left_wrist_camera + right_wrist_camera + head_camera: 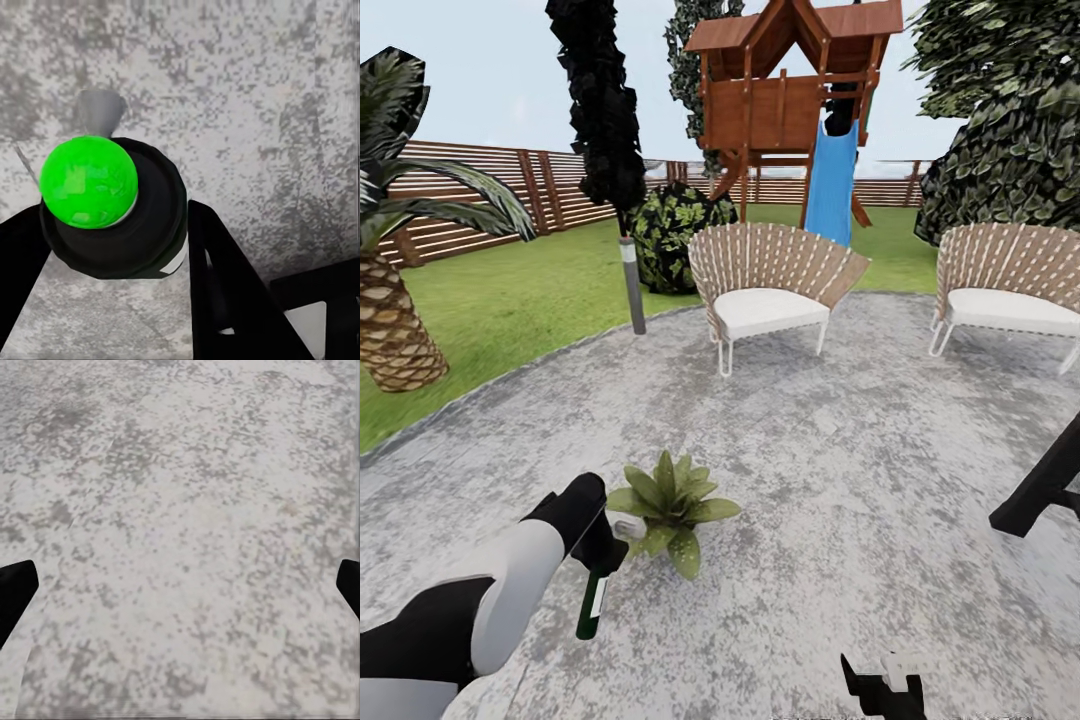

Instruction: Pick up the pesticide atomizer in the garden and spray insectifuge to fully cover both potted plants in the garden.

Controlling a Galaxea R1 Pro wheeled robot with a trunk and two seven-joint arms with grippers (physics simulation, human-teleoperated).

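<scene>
In the head view my left gripper [598, 548] is shut on the pesticide atomizer [591, 601], a slim dark-green bottle with a white label that hangs down from the fingers. Just to its right, one potted plant [672, 505] sits on the paving, a low rosette of speckled green leaves. The left wrist view looks down the atomizer [112, 217], a black round body with a bright green dome, held between the black fingers [225, 285]. My right gripper [880, 682] is low at the front, and the right wrist view shows it [180, 592] open over bare paving.
The round grey patio [840, 420] has two wicker chairs [770, 285] [1010, 290] at its far side. A grey bollard lamp [632, 285] stands at the lawn edge and a palm [395, 320] at the left. A wooden playhouse with a blue slide [830, 185] and the fence [490, 190] lie behind.
</scene>
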